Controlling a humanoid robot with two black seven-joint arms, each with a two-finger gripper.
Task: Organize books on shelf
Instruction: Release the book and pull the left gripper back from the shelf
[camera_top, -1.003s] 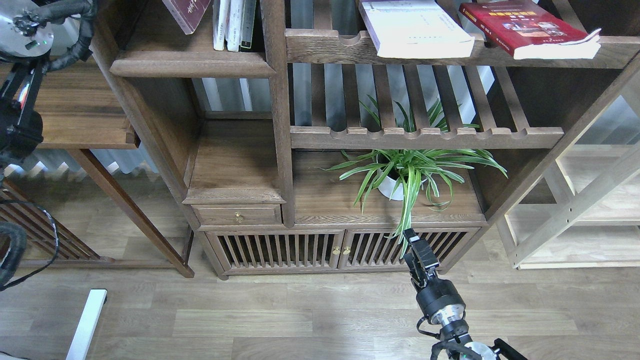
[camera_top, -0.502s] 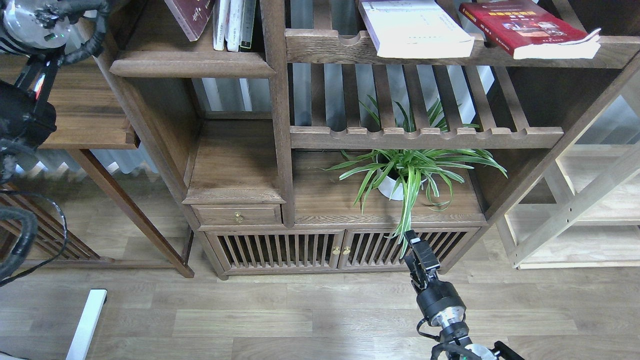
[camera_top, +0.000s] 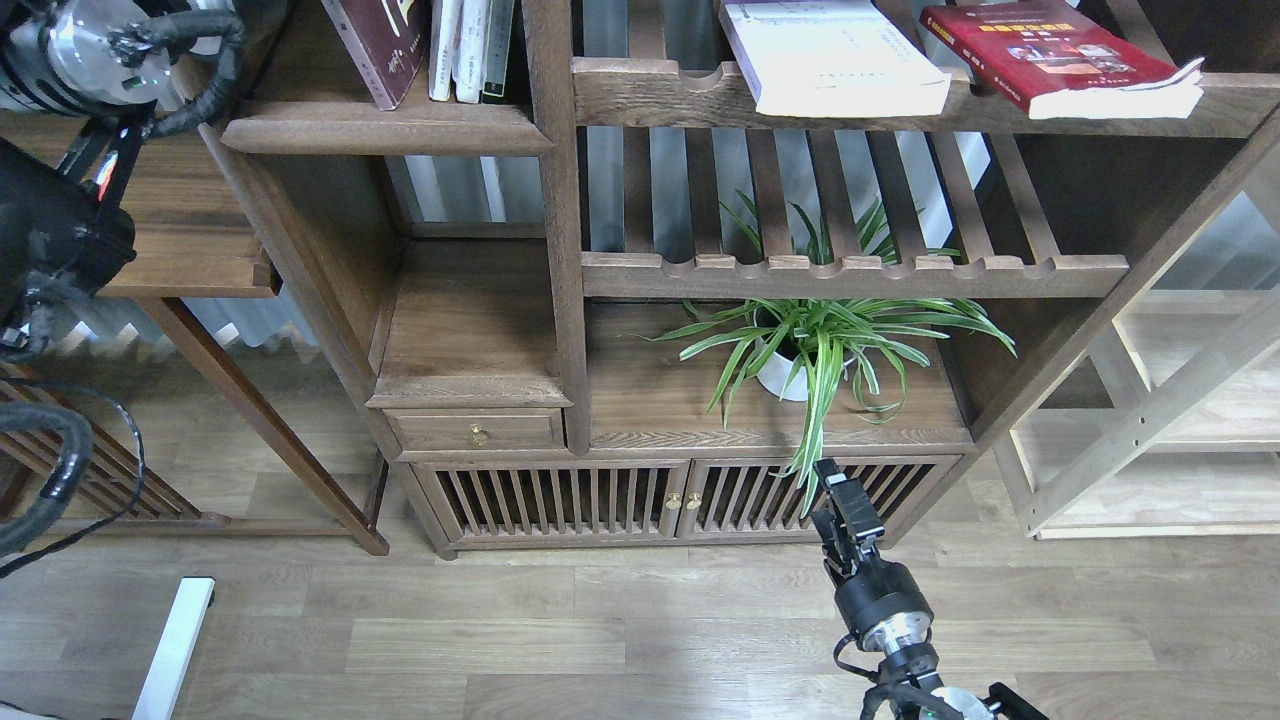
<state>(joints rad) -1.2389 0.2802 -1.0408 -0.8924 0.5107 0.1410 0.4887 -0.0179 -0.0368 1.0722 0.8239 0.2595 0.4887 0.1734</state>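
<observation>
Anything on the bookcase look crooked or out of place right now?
Yes. The maroon book on the solid shelf leans tilted away from the upright books instead of standing straight. On the slatted rack, the white book and red book lie flat, corners overhanging the front rail.

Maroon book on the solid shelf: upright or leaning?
Leaning. The maroon book tilts, its bottom corner on the shelf, away from the upright books beside it.

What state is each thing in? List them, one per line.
Maroon paperback book: leaning on solid dark-brown wooden shelf.
Thick white-covered book: lying flat, overhanging slatted rack.
Red book with yellow title band: lying flat.
Small drawer: closed.
Slatted cabinet doors: closed.
</observation>
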